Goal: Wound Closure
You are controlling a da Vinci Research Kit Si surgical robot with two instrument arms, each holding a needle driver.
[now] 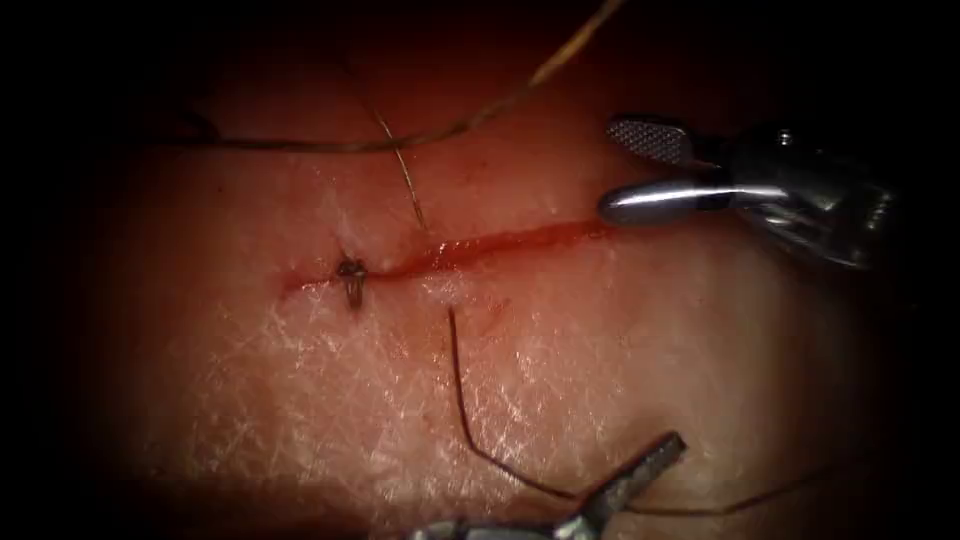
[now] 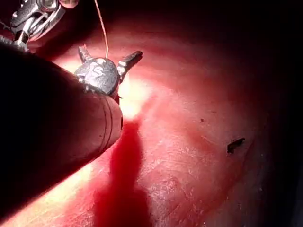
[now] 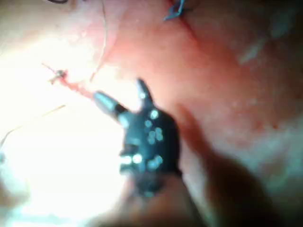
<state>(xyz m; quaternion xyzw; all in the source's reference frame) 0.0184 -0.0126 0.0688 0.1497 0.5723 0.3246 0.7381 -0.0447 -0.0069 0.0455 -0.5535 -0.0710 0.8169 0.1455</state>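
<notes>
Endoscope view: tissue (image 1: 300, 420) with a horizontal cut (image 1: 470, 250) across the middle, red fluid (image 1: 520, 240) along it. One finished stitch, a knot (image 1: 350, 272), sits on the cut near its left end. Right tool (image 1: 640, 172) comes in from the right, above the cut's right end, jaws apart, nothing between them; its lower jaw hovers just over the cut's end. Left tool (image 1: 640, 475) enters from the bottom edge, below the cut; one jaw angles up to the right, and the thread (image 1: 462, 400) crosses right at it. Cannot tell whether it grips the thread or whether the jaws are apart here. Thread rises out of the tissue just below the cut's middle, curves down to the left tool, then trails off right. Another strand leaves the tissue just above the cut, runs up and crosses a long strand lying across the top of the tissue, up to the top edge. Needle cannot be made out.

Left wrist view: left tool (image 2: 106, 57) has both jaws spread wide; a thin strand (image 2: 102, 28) runs up from between them, not clamped. Right tool (image 2: 33, 16) partly seen beyond it. Small dark knot (image 2: 235, 144) on the tissue (image 2: 189, 165) well apart.

Right wrist view: right tool (image 3: 125, 97) jaws apart, empty, tips near the cut (image 3: 78, 89). Knot (image 3: 59, 75) on the cut; thread (image 3: 103, 42) runs upward from there.
</notes>
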